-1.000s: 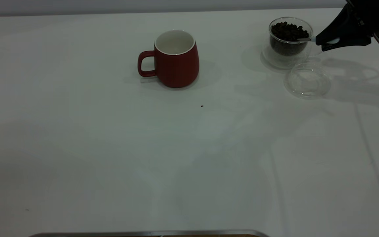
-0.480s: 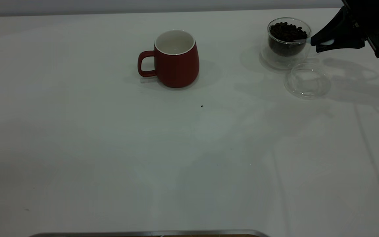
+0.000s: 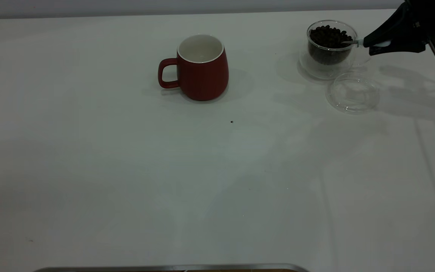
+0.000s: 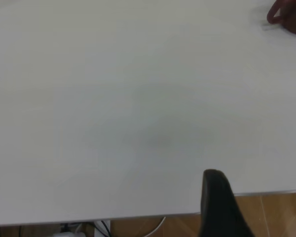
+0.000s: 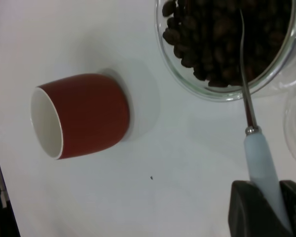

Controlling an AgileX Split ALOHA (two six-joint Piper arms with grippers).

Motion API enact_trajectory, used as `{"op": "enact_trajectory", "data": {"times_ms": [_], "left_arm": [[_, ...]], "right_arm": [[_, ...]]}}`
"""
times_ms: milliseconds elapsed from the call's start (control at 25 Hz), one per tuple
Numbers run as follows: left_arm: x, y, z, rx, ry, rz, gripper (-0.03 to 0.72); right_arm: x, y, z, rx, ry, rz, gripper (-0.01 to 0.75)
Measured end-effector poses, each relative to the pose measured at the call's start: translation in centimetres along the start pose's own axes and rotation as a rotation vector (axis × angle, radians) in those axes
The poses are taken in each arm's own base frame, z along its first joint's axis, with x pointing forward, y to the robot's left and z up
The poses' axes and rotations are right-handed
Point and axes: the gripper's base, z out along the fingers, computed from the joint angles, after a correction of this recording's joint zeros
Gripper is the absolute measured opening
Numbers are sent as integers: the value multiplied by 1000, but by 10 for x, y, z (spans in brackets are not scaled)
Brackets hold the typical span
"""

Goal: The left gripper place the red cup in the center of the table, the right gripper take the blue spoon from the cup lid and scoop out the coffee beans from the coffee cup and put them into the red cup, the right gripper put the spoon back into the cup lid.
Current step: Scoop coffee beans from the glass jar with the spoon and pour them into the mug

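The red cup (image 3: 202, 68) stands upright on the table (image 3: 127, 170), left of the tiny dark speck (image 3: 232, 121); its handle points left. At the far right, my right gripper (image 3: 368, 42) is shut on the blue spoon's pale handle (image 5: 261, 168). The spoon's steel neck (image 5: 244, 89) reaches over the rim of the coffee cup (image 3: 330, 56) into the coffee beans (image 3: 330, 37); the bowl is hidden among them. The cup lid (image 3: 352, 92) lies empty just in front of the coffee cup. My left gripper (image 4: 219, 202) shows only in its wrist view, hanging over the table's edge.
A metal strip (image 3: 172, 268) runs along the near edge of the table. The red cup (image 5: 84, 116) and the speck (image 5: 152, 177) also show in the right wrist view. Wood-coloured floor (image 4: 276, 212) lies beyond the table edge.
My right gripper first pushed the spoon a little towards the coffee cup, then rose slightly and shifted right, still holding it. The red cup and lid have not moved.
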Motion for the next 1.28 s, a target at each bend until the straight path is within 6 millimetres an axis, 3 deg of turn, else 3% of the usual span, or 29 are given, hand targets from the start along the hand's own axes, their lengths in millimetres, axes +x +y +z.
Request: {"op": "enact_trajectory", "data": {"times_ms": [560, 1280], "left_arm": [[0, 0, 0, 0, 0, 0, 476], [0, 0, 0, 0, 0, -2, 476]], "right_arm": [[4, -5, 8, -68, 24, 50, 110], [3, -8, 1, -113, 32, 47, 109]]}}
